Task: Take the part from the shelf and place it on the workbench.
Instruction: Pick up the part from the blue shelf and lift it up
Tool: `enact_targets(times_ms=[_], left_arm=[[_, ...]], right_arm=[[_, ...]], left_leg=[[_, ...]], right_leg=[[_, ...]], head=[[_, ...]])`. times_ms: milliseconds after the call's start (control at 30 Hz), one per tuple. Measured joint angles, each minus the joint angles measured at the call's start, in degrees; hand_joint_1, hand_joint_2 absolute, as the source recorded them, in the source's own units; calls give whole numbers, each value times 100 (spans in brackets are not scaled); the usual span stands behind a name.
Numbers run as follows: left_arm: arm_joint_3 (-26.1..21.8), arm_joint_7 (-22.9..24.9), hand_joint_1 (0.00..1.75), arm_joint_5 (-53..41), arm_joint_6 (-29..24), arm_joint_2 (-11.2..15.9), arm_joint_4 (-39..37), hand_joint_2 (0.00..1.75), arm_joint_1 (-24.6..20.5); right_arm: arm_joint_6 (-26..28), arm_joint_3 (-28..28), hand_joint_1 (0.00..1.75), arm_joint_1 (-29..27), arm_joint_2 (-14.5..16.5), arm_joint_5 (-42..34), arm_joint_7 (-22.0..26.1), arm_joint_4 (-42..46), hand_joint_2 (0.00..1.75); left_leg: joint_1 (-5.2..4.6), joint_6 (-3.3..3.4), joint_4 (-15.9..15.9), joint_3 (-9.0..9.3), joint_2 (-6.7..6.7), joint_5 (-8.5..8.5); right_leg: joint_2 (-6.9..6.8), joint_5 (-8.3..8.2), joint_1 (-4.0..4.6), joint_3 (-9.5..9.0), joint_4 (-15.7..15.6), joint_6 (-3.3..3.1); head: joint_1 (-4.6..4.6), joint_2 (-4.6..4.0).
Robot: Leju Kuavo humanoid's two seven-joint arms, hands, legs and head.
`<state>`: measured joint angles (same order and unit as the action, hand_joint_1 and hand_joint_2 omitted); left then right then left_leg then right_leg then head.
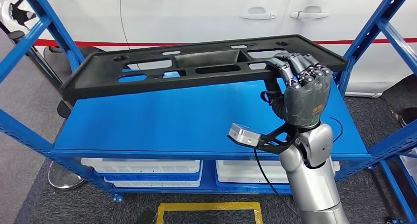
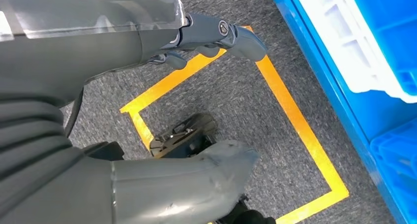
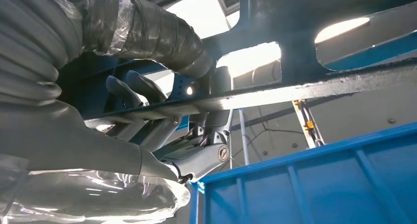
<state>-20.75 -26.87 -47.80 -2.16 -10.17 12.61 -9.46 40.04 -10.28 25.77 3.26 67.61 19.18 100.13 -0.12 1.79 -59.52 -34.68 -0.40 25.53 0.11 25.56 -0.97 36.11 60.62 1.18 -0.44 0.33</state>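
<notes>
A long black plastic part point(image 1: 196, 66) with several cut-outs spans the blue shelf point(image 1: 172, 118), raised a little above its surface and slightly tilted. My right hand point(image 1: 302, 88) grips the part's near edge toward its right end, fingers curled over the top. In the right wrist view the part's edge point(image 3: 305, 86) is clamped between the fingers and thumb of my right hand point(image 3: 162, 130). My left hand point(image 2: 88, 86) hangs over the carpet, holding nothing, with its fingers point(image 2: 221, 34) spread away from the thumb.
Blue shelf uprights point(image 1: 44, 17) stand on both sides, with a white car point(image 1: 221, 12) close behind. White bins point(image 1: 142, 166) sit on the lower shelf. A yellow tape square point(image 1: 206, 207) marks the grey carpet in front of the shelf.
</notes>
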Motion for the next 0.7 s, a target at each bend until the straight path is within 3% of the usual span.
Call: enact_targets(times_ms=[133, 200, 267, 300, 333, 367, 433, 500, 633, 700], left_arm=[[-3, 0, 0, -112, -212, -5, 0, 175, -2], [15, 32, 0, -228, -385, -7, 0, 175, -3], [46, 80, 0, -318, -551, -8, 0, 175, 8], [57, 99, 0, -328, -599, -8, 0, 175, 18], [63, 117, 0, -320, -626, -8, 0, 175, 26], [64, 135, 0, -300, -639, -8, 0, 175, 32], [62, 158, 0, -267, -638, -8, 0, 175, 34], [59, 163, 0, -245, -618, -8, 0, 175, 35], [55, 165, 0, -209, -604, -12, 0, 175, 54], [54, 166, 0, -205, -605, -16, 0, 175, 50]], right_arm=[[0, -3, 175, -120, 53, 1, 204, 19, 175], [-1, -10, 175, -210, 143, 6, 339, 49, 175], [-2, -29, 175, -340, 251, 33, 460, 74, 175], [-2, -45, 175, -411, 295, 54, 496, 80, 175], [-2, -60, 175, -475, 331, 74, 517, 82, 175], [-2, -74, 175, -532, 365, 88, 528, 89, 175], [-2, -85, 175, -608, 437, 93, 553, 122, 175], [-1, -87, 175, -664, 513, 89, 609, 173, 175], [-1, -87, 175, -778, 633, 66, 716, 241, 175], [0, -87, 175, -803, 655, 49, 724, 266, 175]], left_leg=[[21, -113, -66, -17, 3, 81], [36, -174, -537, -221, 7, 378], [48, -214, -1273, -563, 8, 703], [50, -221, -1491, -672, 8, 743], [51, -220, -1503, -687, 8, 673], [51, -211, -1284, -590, 8, 503], [43, -177, -516, -225, 8, 142], [21, -127, -47, -1, 3, 13], [27, 6, 66, 43, -2, -23], [39, 77, 109, 62, 7, -52]], right_leg=[[9, -13, 6, -27, -64, -124], [-3, -25, -10, -45, -93, -175], [-10, -19, -1, -45, -91, -196], [-11, -15, 3, -46, -87, -200], [-11, -11, 5, -48, -82, -203], [-10, -5, 6, -53, -75, -201], [-6, 11, 15, -61, -60, -182], [-1, 13, 30, -58, -57, -137], [-4, 52, 27, -52, -25, -15], [-5, 315, 21, 132, 390, 23]], head=[[1, 0], [-1, 0], [-2, 0], [-2, 0], [-2, 0], [-2, 0], [-2, 0], [-1, 0], [1, 0], [1, 0]])
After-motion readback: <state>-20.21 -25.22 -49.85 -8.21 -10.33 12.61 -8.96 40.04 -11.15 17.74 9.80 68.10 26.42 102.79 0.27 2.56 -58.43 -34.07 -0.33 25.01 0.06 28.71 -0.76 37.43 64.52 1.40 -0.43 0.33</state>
